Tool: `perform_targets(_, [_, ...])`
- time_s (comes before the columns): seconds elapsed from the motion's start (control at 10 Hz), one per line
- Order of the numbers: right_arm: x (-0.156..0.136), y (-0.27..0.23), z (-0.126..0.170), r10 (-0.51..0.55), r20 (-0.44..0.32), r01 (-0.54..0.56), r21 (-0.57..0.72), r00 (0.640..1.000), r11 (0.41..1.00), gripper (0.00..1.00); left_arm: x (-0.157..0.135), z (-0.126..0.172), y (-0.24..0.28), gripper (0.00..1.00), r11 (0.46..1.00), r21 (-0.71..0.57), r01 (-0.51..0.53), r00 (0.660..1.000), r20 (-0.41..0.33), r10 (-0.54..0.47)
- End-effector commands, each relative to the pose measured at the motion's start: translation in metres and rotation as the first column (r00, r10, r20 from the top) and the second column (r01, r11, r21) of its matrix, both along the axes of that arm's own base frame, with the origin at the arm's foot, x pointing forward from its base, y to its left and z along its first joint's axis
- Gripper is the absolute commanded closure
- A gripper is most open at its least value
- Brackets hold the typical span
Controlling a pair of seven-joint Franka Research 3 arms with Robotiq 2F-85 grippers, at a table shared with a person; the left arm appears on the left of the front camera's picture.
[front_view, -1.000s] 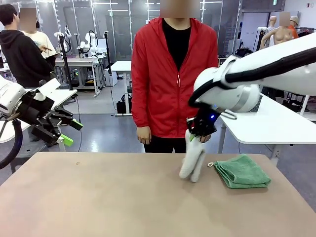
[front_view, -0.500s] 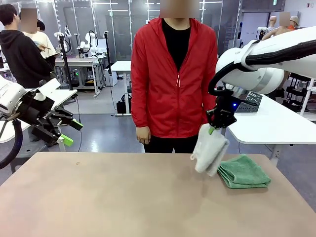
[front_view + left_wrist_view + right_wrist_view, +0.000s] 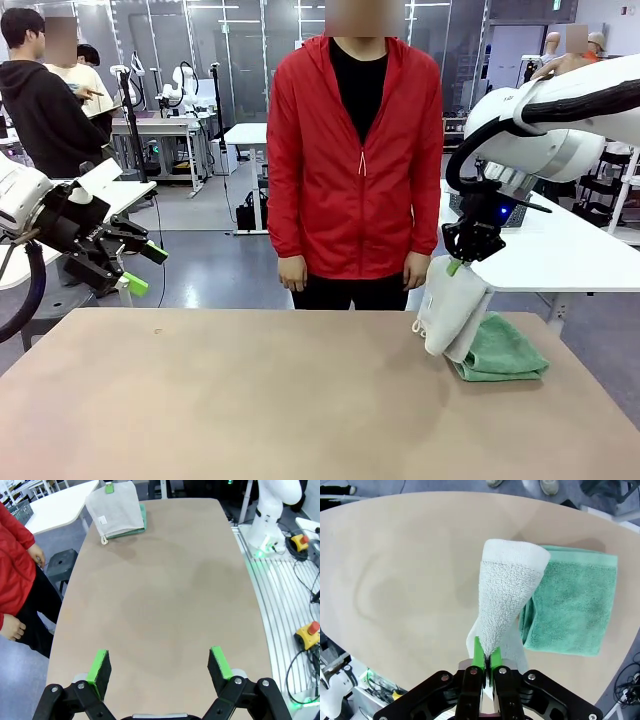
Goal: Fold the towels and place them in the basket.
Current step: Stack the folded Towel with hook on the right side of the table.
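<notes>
1. The right gripper (image 3: 456, 264) is pinched tight on the top edge of the off-white towel (image 3: 449, 308), which hangs folded, its lower part overlapping the near-left side of the mint green towel (image 3: 502, 351).
2. The green towel lies folded flat on the table (image 3: 220, 400), near the table's right edge.
3. The left gripper (image 3: 159, 666) has its fingers spread wide with nothing between them, off to the far left of the green towel.
4. My take: lower it slowly so the fold lands square on the green towel, then let go.
5. There's little table beyond the green towel's right side and loads of bare surface to its left.
</notes>
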State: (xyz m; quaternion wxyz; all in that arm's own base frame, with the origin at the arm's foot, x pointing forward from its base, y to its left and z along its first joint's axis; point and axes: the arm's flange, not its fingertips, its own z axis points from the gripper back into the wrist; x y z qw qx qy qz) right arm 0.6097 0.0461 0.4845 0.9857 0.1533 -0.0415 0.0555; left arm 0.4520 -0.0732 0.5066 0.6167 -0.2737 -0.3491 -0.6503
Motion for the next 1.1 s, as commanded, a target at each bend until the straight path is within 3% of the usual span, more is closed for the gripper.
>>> perform_targets(0.0, [0.001, -0.008, -0.002, -0.02, 0.023, 0.02, -0.028, 1.0, 0.999, 0.95, -0.002, 0.002, 0.001, 0.02, 1.0, -0.015, 0.012, 1.0, 0.003, -0.012])
perform_targets(0.5, [0.0, -0.002, -0.001, -0.003, 0.0, 0.003, -0.005, 1.0, 1.0, 0.95, -0.002, 0.002, 0.001, 0.02, 1.0, -0.015, 0.012, 1.0, 0.003, -0.012])
perform_targets(0.6, [0.014, -0.009, -0.011, 0.002, -0.044, 0.001, 0.06, 0.999, 0.998, 0.95, -0.002, 0.002, 0.001, 0.02, 1.0, -0.015, 0.012, 1.0, 0.003, -0.012])
perform_targets(1.0, [0.03, -0.054, -0.028, 0.029, -0.072, -0.017, 0.165, 0.997, 0.986, 0.95, -0.002, 0.002, 0.001, 0.02, 1.0, -0.015, 0.012, 1.0, 0.003, -0.012])
